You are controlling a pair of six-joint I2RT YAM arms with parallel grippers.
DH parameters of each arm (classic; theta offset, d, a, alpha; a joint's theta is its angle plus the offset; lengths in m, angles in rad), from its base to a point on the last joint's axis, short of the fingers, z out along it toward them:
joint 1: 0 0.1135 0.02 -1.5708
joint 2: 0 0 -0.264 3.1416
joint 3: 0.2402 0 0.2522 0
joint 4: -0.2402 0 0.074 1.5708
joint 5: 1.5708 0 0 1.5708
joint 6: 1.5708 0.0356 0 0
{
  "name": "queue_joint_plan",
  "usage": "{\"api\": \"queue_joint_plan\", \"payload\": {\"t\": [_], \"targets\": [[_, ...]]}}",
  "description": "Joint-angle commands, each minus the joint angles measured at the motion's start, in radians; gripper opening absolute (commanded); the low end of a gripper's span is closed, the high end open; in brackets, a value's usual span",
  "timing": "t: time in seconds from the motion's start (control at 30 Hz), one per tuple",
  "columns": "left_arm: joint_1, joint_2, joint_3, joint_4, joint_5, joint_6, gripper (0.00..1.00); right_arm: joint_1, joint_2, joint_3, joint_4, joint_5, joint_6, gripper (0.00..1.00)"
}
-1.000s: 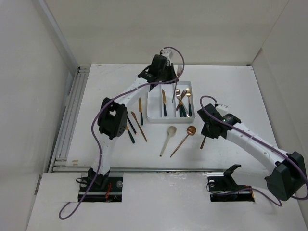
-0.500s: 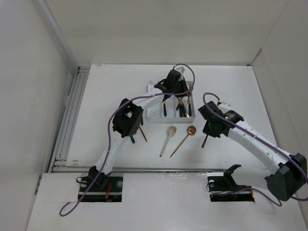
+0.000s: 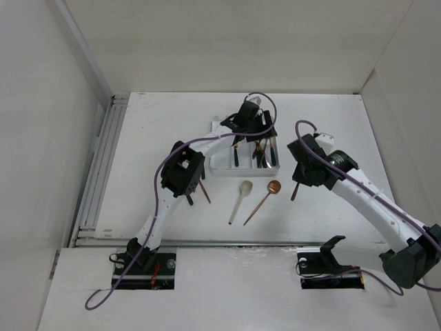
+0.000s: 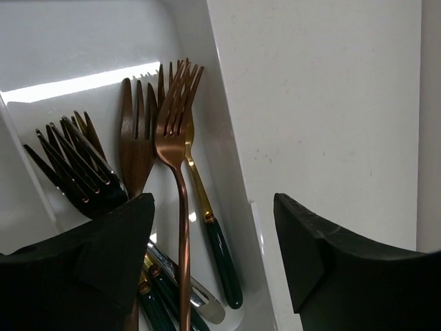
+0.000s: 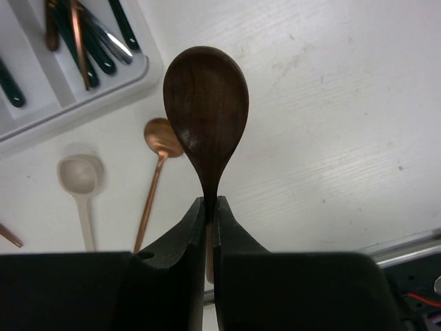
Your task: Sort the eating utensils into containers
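Only right wrist shows fingers (image 5: pixel 185 238) pinching dark spoon (image 5: pixel 207 103).

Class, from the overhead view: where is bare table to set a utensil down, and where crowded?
Bare: the table between the left rail and left arm; the far-right corner beyond the right arm. Crowded: the tray's fork compartment and the space around the cream spoon and copper spoon.

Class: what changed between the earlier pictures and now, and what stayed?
The left gripper swung right over the tray, opened above its right compartment, apparently dropping a copper fork. The right gripper, shut on the dark spoon, lifted toward the tray. The cream spoon and copper spoon stayed put.
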Motion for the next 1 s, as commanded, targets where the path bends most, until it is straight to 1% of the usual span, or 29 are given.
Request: {"api": "queue_joint_plan", "payload": {"t": [0.0, 0.07, 0.1, 0.13, 0.17, 0.2, 0.3, 0.33, 0.37, 0.4, 0.43, 0.47, 0.5, 0.53, 0.57, 0.6, 0.63, 0.7, 0.8, 0.87, 0.97], "targets": [[0.026, -0.144, 0.075, -0.031, -0.039, 0.029, 0.67, 0.007, 0.031, 0.11, 0.02, 0.058, -0.109, 0.0], [0.055, -0.179, 0.106, -0.077, -0.062, 0.068, 0.69, 0.007, 0.058, 0.178, 0.064, 0.043, -0.172, 0.0], [0.087, -0.219, 0.141, -0.1, -0.08, 0.088, 0.69, 0.007, 0.095, 0.201, 0.124, 0.025, -0.245, 0.0], [0.107, -0.24, 0.156, -0.123, -0.133, 0.111, 0.69, 0.007, 0.118, 0.222, 0.158, -0.018, -0.276, 0.0], [0.127, -0.263, 0.169, -0.166, -0.158, 0.129, 0.7, 0.007, 0.143, 0.259, 0.197, -0.044, -0.304, 0.0], [0.177, -0.312, 0.169, -0.184, -0.201, 0.167, 0.7, 0.016, 0.201, 0.277, 0.272, -0.07, -0.365, 0.0], [0.271, -0.389, 0.169, -0.264, -0.266, 0.218, 0.73, 0.029, 0.302, 0.363, 0.372, -0.155, -0.419, 0.0], [0.34, -0.444, 0.141, -0.283, -0.287, 0.25, 0.75, 0.038, 0.381, 0.389, 0.421, -0.175, -0.442, 0.0], [0.377, -0.475, 0.118, -0.298, -0.324, 0.269, 0.77, 0.05, 0.425, 0.421, 0.442, -0.219, -0.456, 0.0], [0.411, -0.538, 0.059, -0.307, -0.342, 0.29, 0.79, 0.05, 0.516, 0.492, 0.469, -0.241, -0.485, 0.0], [0.444, -0.538, 0.058, -0.321, -0.364, 0.312, 0.81, 0.067, 0.566, 0.535, 0.469, -0.256, -0.499, 0.0], [0.507, -0.6, -0.013, -0.321, -0.417, 0.335, 0.88, 0.076, 0.616, 0.582, 0.469, -0.265, -0.516, 0.0], [0.535, -0.628, -0.047, -0.321, -0.447, 0.376, 0.92, 0.096, 0.665, 0.682, 0.46, -0.265, -0.528, 0.0], [0.556, -0.656, -0.085, -0.321, -0.483, 0.39, 0.95, 0.107, 0.713, 0.731, 0.45, -0.265, -0.537, 0.0], [0.587, -0.699, -0.151, -0.335, -0.531, 0.39, 1.0, 0.107, 0.797, 0.777, 0.437, -0.265, -0.547, 0.0], [0.599, -0.716, -0.179, -0.346, -0.624, 0.402, 1.0, 0.122, 0.83, 0.816, 0.428, -0.276, -0.562, 0.0], [0.61, -0.727, -0.201, -0.375, -0.651, 0.414, 1.0, 0.133, 0.857, 0.871, 0.428, -0.285, -0.562, 0.0], [0.625, -0.756, -0.276, -0.396, -0.672, 0.43, 1.0, 0.133, 0.911, 0.885, 0.491, -0.304, -0.562, 0.0], [0.635, -0.78, -0.374, -0.442, -0.672, 0.43, 1.0, 0.133, 0.959, 0.871, 0.579, -0.29, -0.513, 0.0], [0.635, -0.781, -0.411, -0.488, -0.653, 0.405, 1.0, 0.133, 0.989, 0.871, 0.58, -0.29, -0.493, 0.0], [0.635, -0.79, -0.48, -0.536, -0.594, 0.347, 1.0, 0.133, 1.042, 0.882, 0.58, -0.243, -0.438, 0.0]]}}
